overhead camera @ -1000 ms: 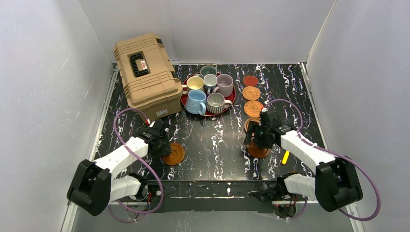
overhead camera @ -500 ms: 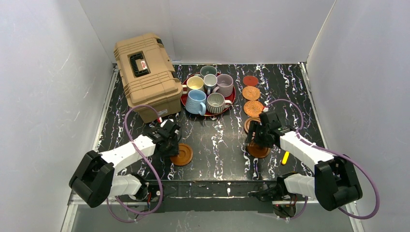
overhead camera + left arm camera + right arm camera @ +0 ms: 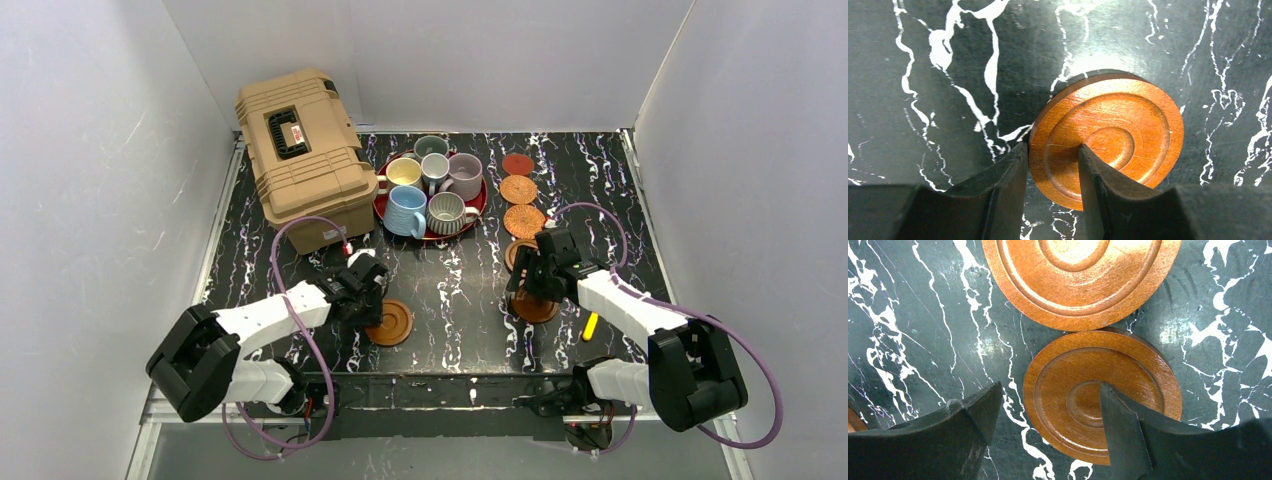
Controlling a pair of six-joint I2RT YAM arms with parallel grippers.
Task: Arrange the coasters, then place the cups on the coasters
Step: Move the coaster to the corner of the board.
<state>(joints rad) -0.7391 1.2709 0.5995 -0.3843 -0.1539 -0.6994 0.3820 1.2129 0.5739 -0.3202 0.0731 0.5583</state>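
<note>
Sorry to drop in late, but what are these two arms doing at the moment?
They are laying out coasters. The left gripper is pinched on the rim of a first wooden coaster near the front middle of the table. The right gripper is open over a second wooden coaster, next to a third wooden coaster at the near end of a column with two orange woven coasters and a pinkish-red coaster. All six mugs sit on the red tray.
</note>
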